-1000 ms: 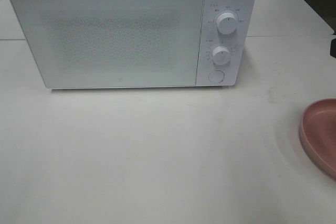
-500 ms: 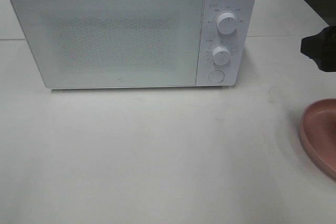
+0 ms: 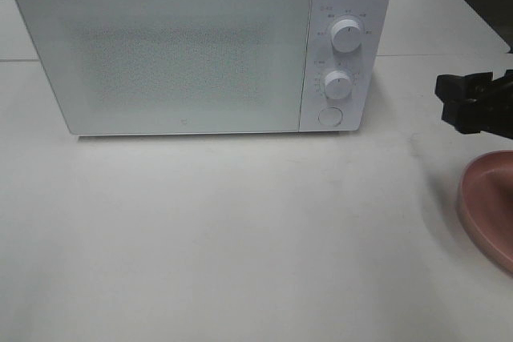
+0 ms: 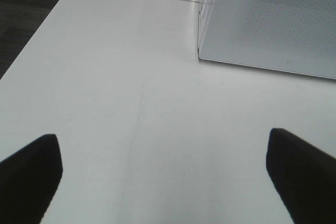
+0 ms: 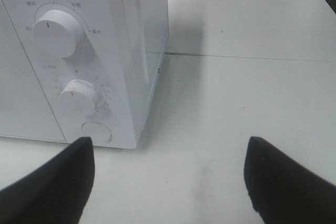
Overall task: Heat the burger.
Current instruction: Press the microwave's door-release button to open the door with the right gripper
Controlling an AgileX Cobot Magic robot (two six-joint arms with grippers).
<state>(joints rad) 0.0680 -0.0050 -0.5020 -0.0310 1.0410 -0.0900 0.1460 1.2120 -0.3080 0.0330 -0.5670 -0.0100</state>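
Well, burger: we cannot see it, maybe inside already.
Microwave (image 3: 184,54): door shut.
Plate (image 3: 487,198): visible part bare.
Left gripper (image 4: 163,174): jaws apart, empty.
Right gripper (image 5: 168,174): jaws apart, empty, facing the dials (image 5: 55,31).

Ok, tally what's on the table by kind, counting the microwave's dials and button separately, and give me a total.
Microwave: 1
Plate: 1
Dials: 2, upper and lower
Button: 1
Total: 5
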